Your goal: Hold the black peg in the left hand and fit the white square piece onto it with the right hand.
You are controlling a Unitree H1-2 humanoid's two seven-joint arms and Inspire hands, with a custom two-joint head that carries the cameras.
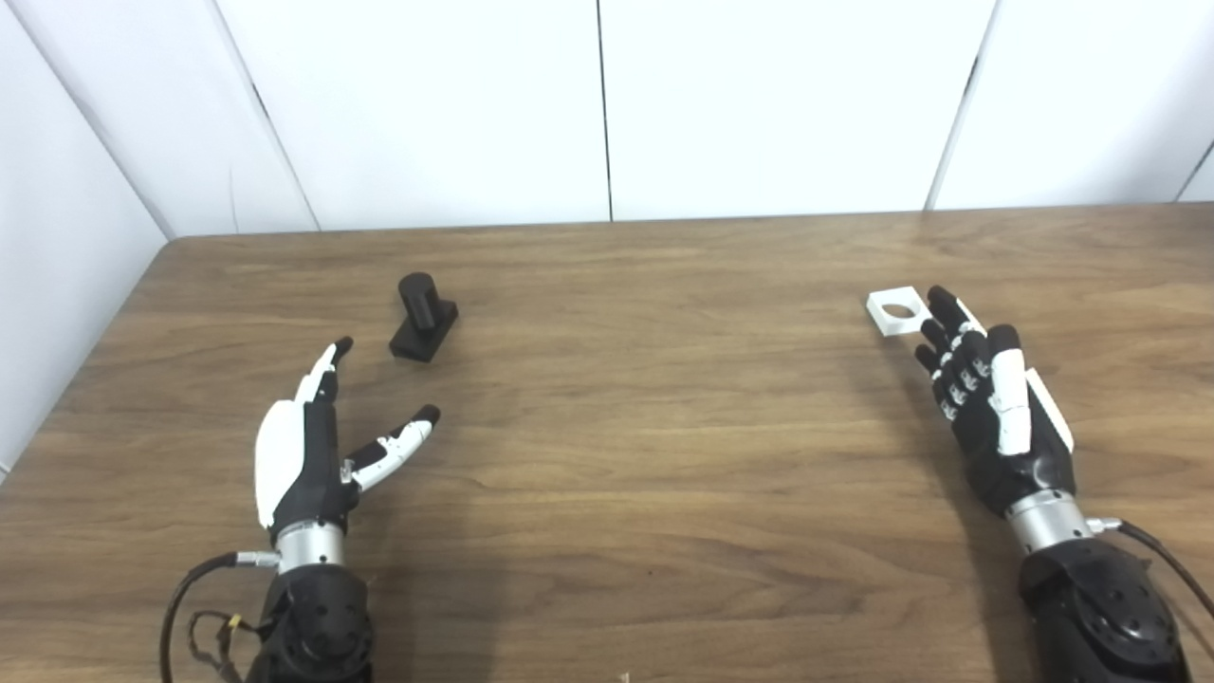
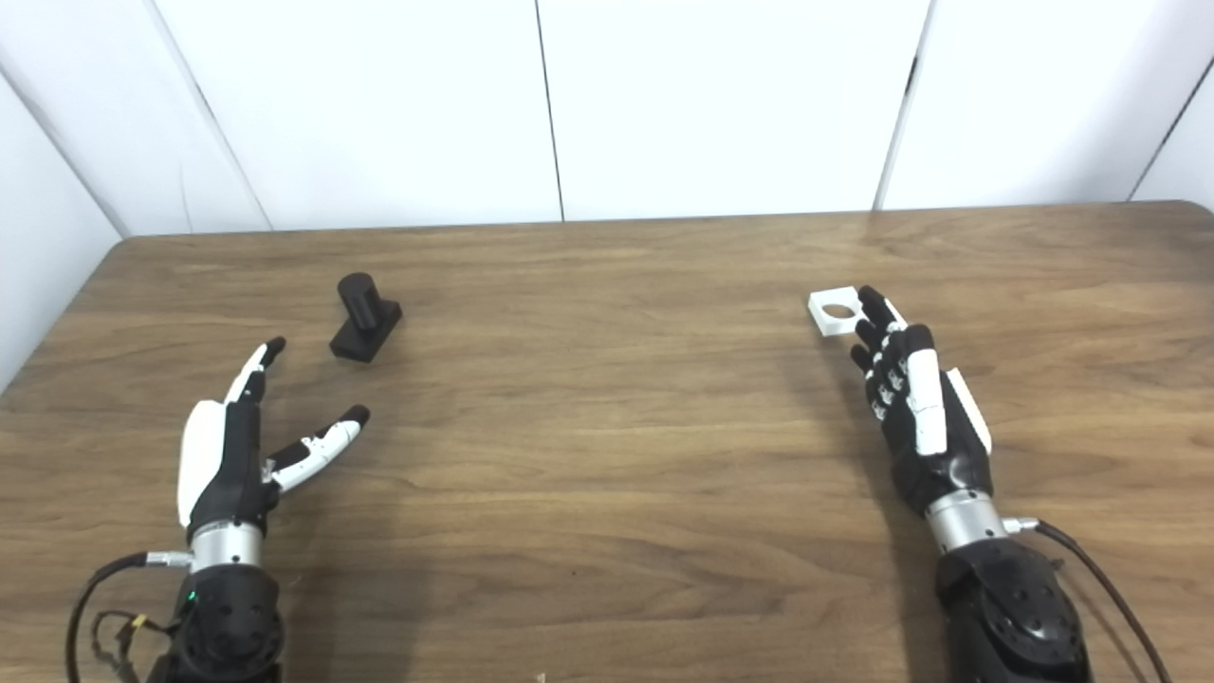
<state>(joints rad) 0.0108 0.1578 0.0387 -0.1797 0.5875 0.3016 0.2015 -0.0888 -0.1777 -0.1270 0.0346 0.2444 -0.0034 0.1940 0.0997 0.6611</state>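
In the left eye view, the black peg [image 1: 424, 319] lies on the brown desk [image 1: 664, 455], a round post on a flat oblong foot. It looks hard and stiff, and probably light. The foot looks like a good place to hold it, so the post stays free. The left hand [image 1: 313, 446] is open and holds nothing. The peg sits near it, just past its fingertips and a little to the right, not touching.

In the right eye view, the white square piece [image 2: 836, 312] lies flat on the desk, with a round hole in it. It looks thin, hard and light, best pinched by its edges. The right hand [image 2: 915, 417] is open too. Its fingertips hover well above the desk, by the piece's right edge.
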